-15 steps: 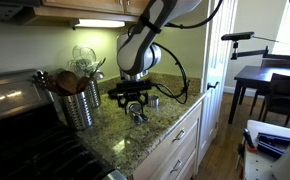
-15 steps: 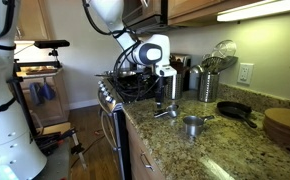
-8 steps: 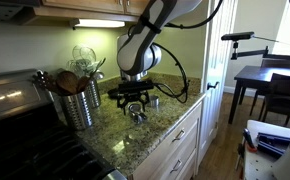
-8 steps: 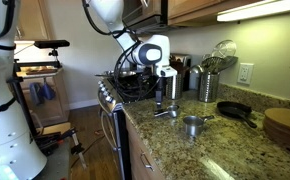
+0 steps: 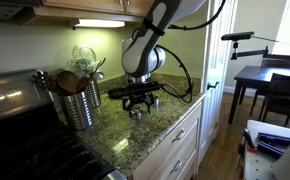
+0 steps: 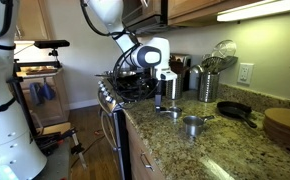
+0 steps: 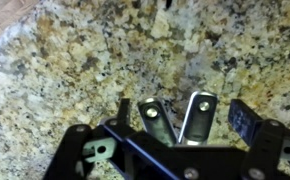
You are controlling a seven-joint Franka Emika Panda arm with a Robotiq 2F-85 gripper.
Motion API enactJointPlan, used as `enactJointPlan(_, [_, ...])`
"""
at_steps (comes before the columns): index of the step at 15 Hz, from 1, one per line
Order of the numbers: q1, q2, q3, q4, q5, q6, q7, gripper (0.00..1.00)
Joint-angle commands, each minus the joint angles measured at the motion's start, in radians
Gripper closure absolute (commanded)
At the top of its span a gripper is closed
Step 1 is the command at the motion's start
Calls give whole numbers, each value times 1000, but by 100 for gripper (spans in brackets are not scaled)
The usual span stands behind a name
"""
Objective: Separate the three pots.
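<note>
While claw [image 6: 168, 101] hovers above counter [image 6: 235, 152], pot [image 6: 193, 125] upright, mouth facing up

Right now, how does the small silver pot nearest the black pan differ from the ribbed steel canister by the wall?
The pot is much smaller than the canister. The canister holds metal utensils, while nothing sticks out of the pot. The canister stands by the back wall; the pot sits further out. Both are shiny metal and stand upright on the granite counter.
</note>
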Motion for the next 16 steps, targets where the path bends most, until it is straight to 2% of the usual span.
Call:
enactJointPlan(1, [-6,-62,-18,-63,7,-11,-38,0])
enactJointPlan(8, [-34,-83,-30,-85,27,11,-104,0])
enactJointPlan(16, [-67,-71,-19,-100,79,30,-269,0])
